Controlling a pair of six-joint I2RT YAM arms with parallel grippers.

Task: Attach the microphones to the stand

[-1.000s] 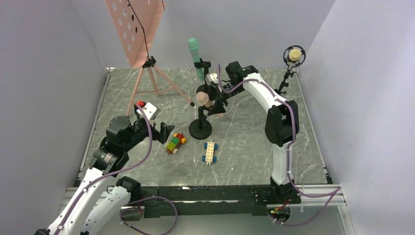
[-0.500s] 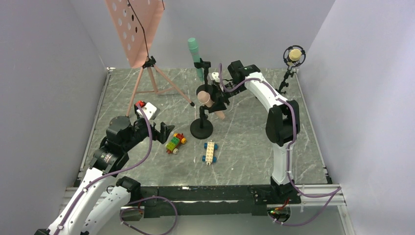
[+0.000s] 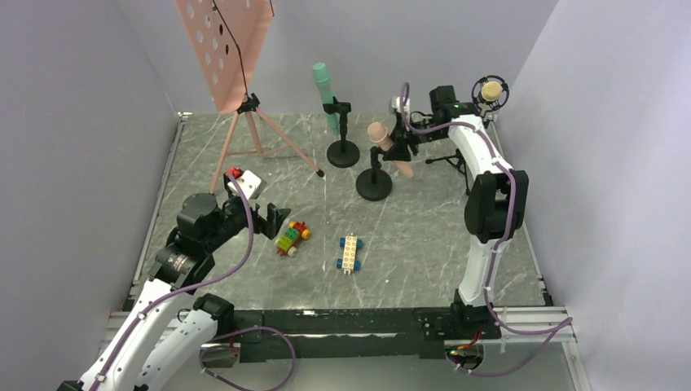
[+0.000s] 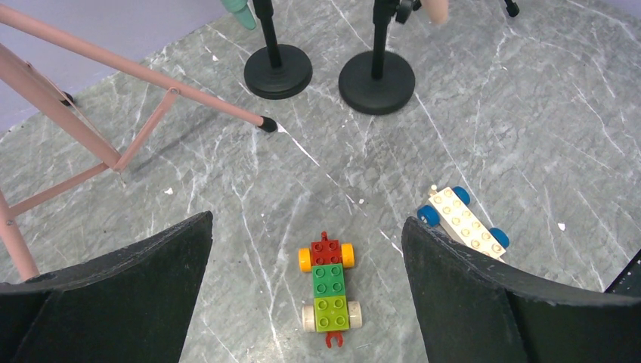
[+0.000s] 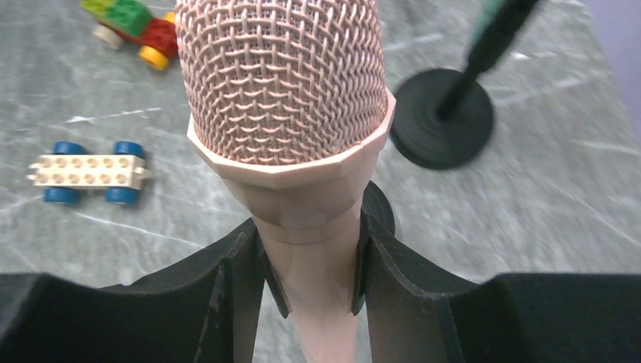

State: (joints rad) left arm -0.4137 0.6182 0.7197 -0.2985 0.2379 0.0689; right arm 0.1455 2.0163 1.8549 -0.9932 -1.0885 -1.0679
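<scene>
**Right claw grips the pink microphone above a stand**

The right claw (image 5: 310, 265) is partly closed, and its two black fingers (image 5: 227, 280) press on both sides of the handle of the pink microphone (image 5: 283, 98). From above, this microphone (image 3: 389, 151) is tilted, with the head up and to the left. It is at the top of a black stand (image 3: 373, 186) with a round base, near the back of the surface (image 3: 424, 244). I cannot tell if it already sits in the clip of the stand.

The green microphone (image 3: 326, 96) stands almost upright in the clip of a second black stand (image 3: 343, 153), just to the left of the first one. The tan microphone (image 3: 490, 90) sits inside a round ring mount at the back right corner.

The left claw (image 4: 306, 227) is fully open and holds nothing. It hangs over the front left part of the surface, above a green and red toy car (image 4: 329, 291). A white toy car with blue wheels (image 4: 462, 219) lies near it on the right. A pink music stand (image 3: 224, 49) on three legs is at the back left.
</scene>
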